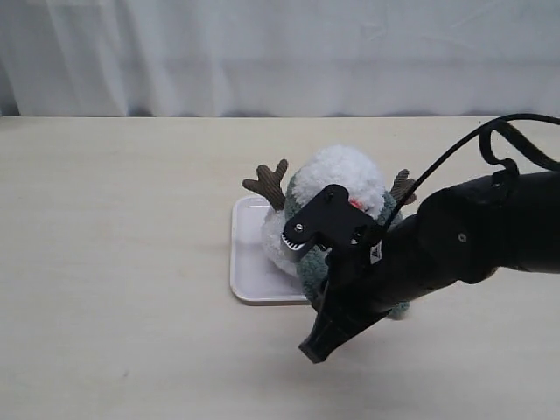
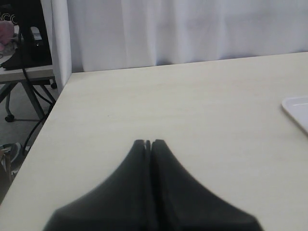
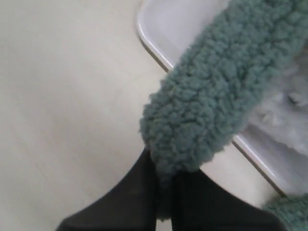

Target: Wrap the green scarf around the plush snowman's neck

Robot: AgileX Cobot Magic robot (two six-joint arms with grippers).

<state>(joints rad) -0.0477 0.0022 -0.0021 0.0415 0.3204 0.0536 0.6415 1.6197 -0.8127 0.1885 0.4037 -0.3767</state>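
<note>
One plush snowman (image 1: 346, 171) sits on the single white tray (image 1: 249, 262) at the middle of the bench (image 1: 114, 262). Its head ball is toward the far curtain, and its two brown twig arms (image 1: 267, 184) stick out to either side. A speck of its orange nose shows above the black arm that crosses in front of it.

One green scarf (image 3: 216, 86) is draped about the snowman. In the exterior view, green shows on both sides of the head and down the front of the body. In the right wrist view, the loose stretch has its long axis slanting from the tool tips over the tray's rim toward the white fluff.

The right tool (image 3: 166, 180) is clamped tight on the scarf's rounded end, close beside the tray. The left tool (image 2: 148, 142) is well away over bare bench, its fingers pressed together with nothing between them.
</note>
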